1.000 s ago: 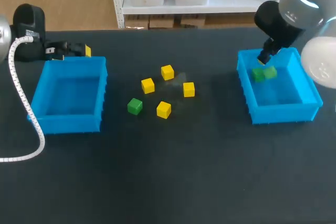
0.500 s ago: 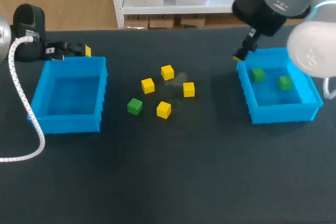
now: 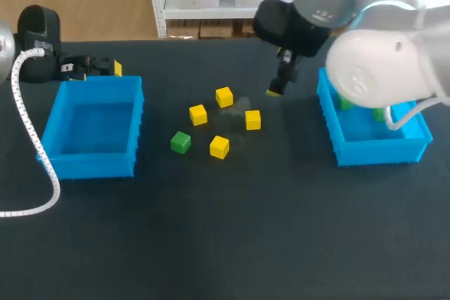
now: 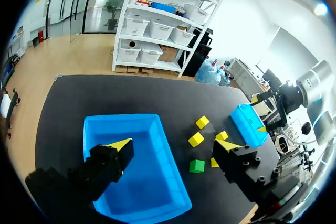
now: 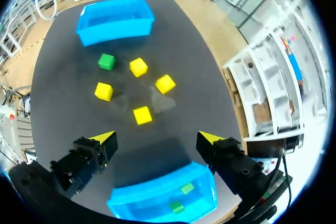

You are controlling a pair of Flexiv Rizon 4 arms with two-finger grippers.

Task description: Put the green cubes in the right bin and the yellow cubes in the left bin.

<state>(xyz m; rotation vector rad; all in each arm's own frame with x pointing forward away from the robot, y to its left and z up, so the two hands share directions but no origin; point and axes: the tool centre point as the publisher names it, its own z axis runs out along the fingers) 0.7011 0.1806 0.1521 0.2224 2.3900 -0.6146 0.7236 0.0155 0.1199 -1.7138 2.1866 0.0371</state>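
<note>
Right gripper (image 5: 157, 139) is held wide open, empty, between yellow cubes (image 3: 223, 97) and right bin (image 3: 380, 151). Left gripper (image 4: 174, 145) is likewise spread wide.

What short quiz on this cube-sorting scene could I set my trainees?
1. Count: how many yellow cubes lie loose on the table?
2. True or false: the left bin already has a cube in it.
3. Choose one. The right claw is:
A) shut on a green cube
B) open and holding nothing
C) resting inside a bin

Key: 1) four; 2) false, it is empty; 3) B.
</note>
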